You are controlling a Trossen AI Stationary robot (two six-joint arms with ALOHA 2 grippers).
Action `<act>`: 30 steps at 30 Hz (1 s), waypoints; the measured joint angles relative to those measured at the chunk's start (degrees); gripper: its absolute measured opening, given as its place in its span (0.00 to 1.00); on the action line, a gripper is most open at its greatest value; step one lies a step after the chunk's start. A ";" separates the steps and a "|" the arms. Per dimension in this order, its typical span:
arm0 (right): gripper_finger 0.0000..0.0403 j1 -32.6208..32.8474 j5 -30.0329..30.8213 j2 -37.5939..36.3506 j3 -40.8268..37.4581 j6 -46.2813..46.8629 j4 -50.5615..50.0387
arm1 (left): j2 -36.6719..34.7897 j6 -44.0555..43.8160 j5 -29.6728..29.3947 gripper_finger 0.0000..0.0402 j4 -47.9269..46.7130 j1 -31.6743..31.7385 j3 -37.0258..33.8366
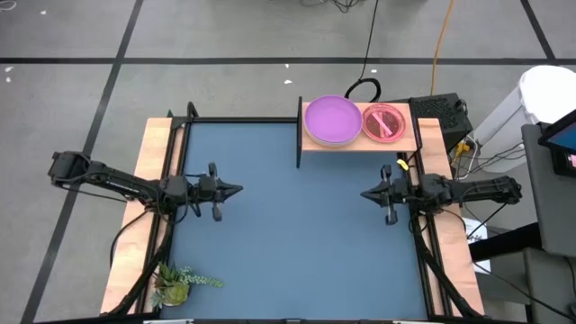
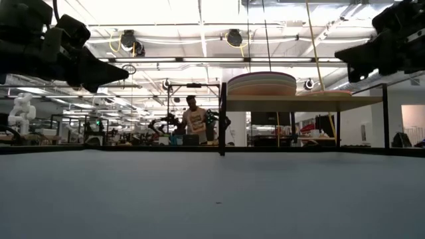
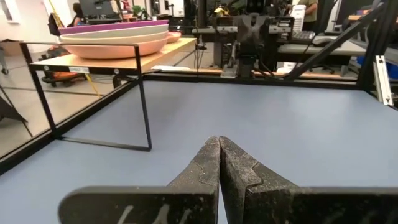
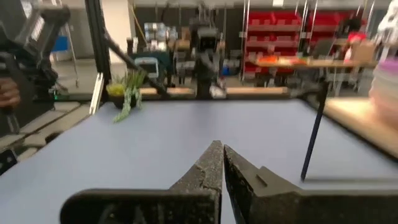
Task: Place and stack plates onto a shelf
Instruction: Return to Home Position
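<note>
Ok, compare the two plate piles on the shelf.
The purple-topped pile is wider than the pink-topped pile. The purple-topped pile is plain on top; the pink-topped pile see-through with a centre bar. The purple-topped pile stands by the black post, the pink-topped pile at the other end. Both are round and rest on the shelf.
</note>
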 joint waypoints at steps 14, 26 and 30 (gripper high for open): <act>0.00 -0.04 1.29 -1.67 0.04 -1.30 0.24 | -0.09 -0.33 0.00 0.00 0.46 -0.54 0.00; 0.00 -0.04 1.29 -1.54 0.04 -1.30 0.23 | -0.09 -0.17 0.45 0.00 0.50 -0.54 0.00; 0.00 -0.04 1.29 -1.54 0.03 -1.30 0.29 | -0.16 0.53 3.29 0.00 0.89 -0.54 0.00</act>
